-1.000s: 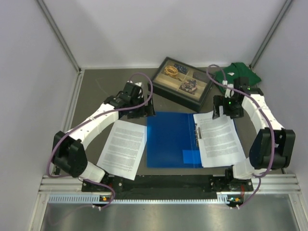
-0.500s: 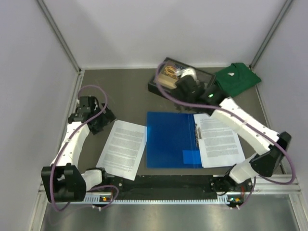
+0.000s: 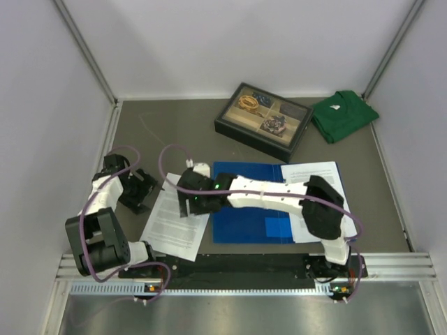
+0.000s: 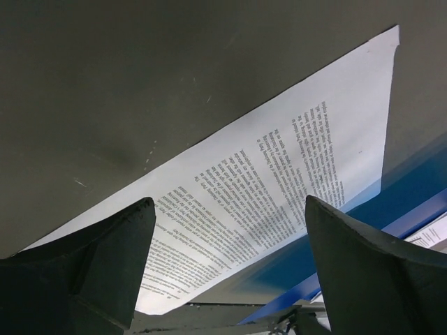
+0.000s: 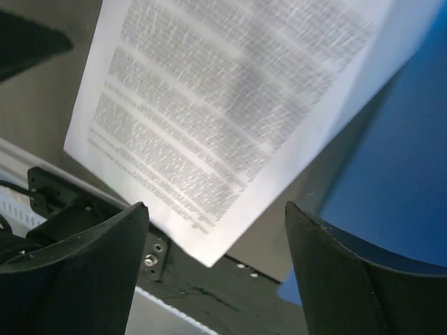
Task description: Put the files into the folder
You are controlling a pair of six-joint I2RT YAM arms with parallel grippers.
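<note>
Toward the table's [image 3: 174,132] left edge, the left gripper [image 3: 143,190] hangs spread and empty, just beside a printed sheet [image 3: 174,223] near the front edge. Over that sheet's far right corner the right gripper [image 3: 190,204] is spread too, gripping nothing. The blue folder [image 3: 241,220] lies open mid-table, with a second sheet [image 3: 307,173] at its right edge. The step looks like picking up the left sheet, so next the fingers must pinch its edge. Half a second earlier the right arm was over the tray [image 3: 262,120].
</note>
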